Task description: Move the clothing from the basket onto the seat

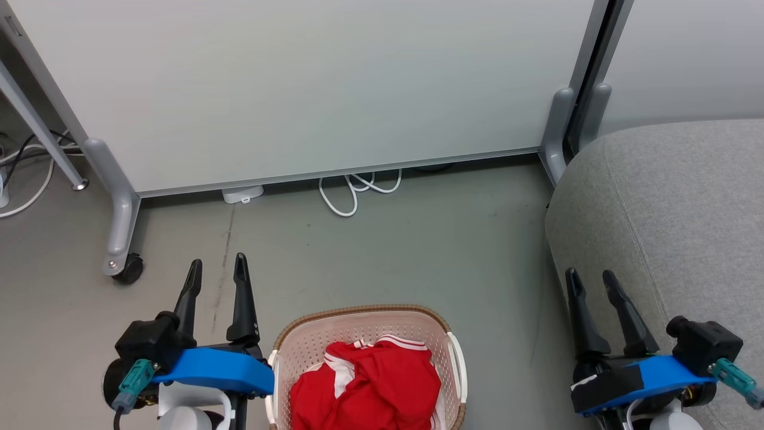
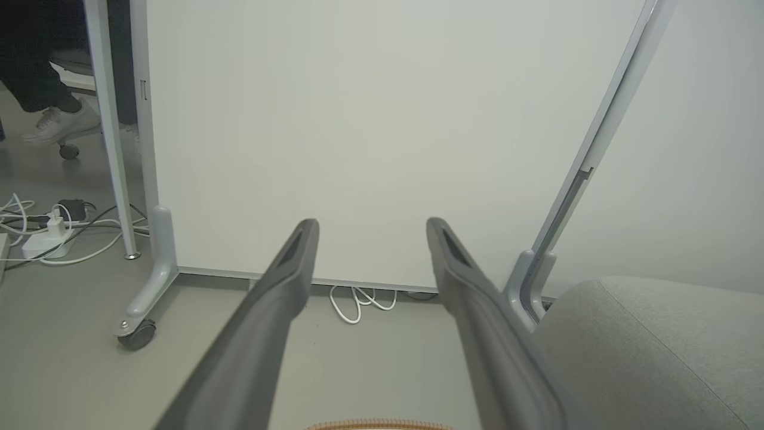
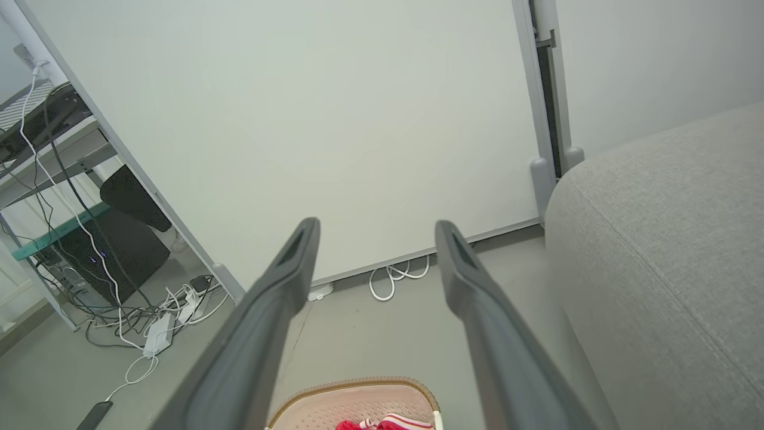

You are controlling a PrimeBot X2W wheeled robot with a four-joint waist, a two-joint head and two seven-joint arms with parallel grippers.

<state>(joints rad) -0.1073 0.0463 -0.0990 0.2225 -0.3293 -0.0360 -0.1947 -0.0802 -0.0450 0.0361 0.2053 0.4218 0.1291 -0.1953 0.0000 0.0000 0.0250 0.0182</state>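
The red clothing (image 1: 367,385) with white trim lies bunched in the cream basket (image 1: 310,343), which stands on the floor at the bottom centre of the head view. The grey seat (image 1: 674,209) fills the right side. My left gripper (image 1: 218,272) hangs open just left of the basket, above the floor. My right gripper (image 1: 592,282) is open at the seat's front edge, right of the basket. Both hold nothing. In the right wrist view the basket (image 3: 358,400) and a strip of clothing (image 3: 388,424) show below the gripper (image 3: 376,230). The left wrist view has its gripper (image 2: 371,230) and the seat (image 2: 656,346).
A white partition panel (image 1: 310,89) on wheeled feet (image 1: 122,263) stands behind the basket. White cables (image 1: 352,188) loop on the floor under it. More cables and a power strip (image 3: 158,334) lie to the left. A person's shoe (image 2: 59,125) shows beyond the panel.
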